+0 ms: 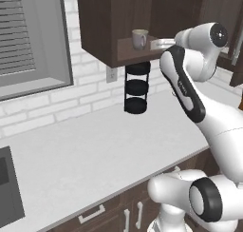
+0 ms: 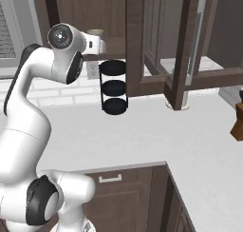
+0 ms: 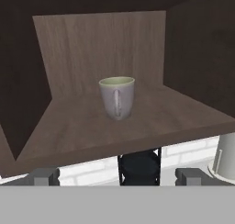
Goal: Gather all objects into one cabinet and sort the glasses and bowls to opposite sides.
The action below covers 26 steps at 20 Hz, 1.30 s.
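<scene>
The mug (image 1: 139,38) is serving as the landmark here: it is standing upright on the bottom shelf of the open dark wooden cabinet (image 1: 102,26), alone on that board, with its handle turning toward the hand camera. In the left base view, a grey-framed window with slatted blinds (image 1: 28,36) is hanging well to the left of the mug, on the white brick wall. Directly below the mug, under the cabinet floor, a black three-tier rack (image 1: 136,87) is standing on the pale counter (image 1: 95,150). To the right of the mug, the white arm is reaching up toward the cabinet opening, its wrist hovering near the shelf edge.

In the hand view the claw (image 3: 117,176) is hanging in front of the shelf and apart from the mug, its two tips spreading wide with nothing between them, so it is released. Farther right of the mug in the right base view, a glass-paned cabinet door (image 2: 175,41) with a long grey bar handle (image 2: 198,31) is standing swung open over the counter.
</scene>
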Motion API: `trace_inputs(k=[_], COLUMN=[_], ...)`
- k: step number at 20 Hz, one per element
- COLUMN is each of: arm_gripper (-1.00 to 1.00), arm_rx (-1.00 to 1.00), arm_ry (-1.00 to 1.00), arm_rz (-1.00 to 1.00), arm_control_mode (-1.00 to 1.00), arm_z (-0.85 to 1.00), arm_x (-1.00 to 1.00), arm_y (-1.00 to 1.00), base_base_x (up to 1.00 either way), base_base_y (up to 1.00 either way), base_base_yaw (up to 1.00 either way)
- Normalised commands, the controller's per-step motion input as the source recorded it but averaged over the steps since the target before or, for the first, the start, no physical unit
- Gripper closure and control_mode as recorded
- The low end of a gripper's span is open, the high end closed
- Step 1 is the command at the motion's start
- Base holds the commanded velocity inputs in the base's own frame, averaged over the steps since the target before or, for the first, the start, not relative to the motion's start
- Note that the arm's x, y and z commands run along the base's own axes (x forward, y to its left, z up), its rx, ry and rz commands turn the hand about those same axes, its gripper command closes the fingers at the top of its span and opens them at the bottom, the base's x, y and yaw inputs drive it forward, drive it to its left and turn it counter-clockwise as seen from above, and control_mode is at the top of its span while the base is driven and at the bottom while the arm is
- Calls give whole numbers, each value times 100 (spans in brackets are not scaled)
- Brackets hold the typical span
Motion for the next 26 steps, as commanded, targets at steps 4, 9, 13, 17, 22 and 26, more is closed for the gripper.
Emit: trace_inputs(k=[4, 9, 13, 17, 22, 26], arm_gripper=[-100, -100, -100, -100, -100, -100], arm_rx=[0, 0, 0, 0, 0, 0], arm_ry=[0, 0, 0, 0, 0, 0], arm_rz=[0, 0, 0, 0, 0, 0], arm_control_mode=[-100, -100, -100, -100, -100, -100], arm_z=[0, 0, 0, 0, 0, 0], arm_x=[18, 3, 0, 0, 18, 29], arm_y=[7, 0, 0, 0, 0, 0], base_base_x=[0, 0, 0, 0, 0, 0], base_base_y=[0, 0, 0, 0, 0, 0], base_base_yaw=[0, 0, 0, 0, 0, 0])
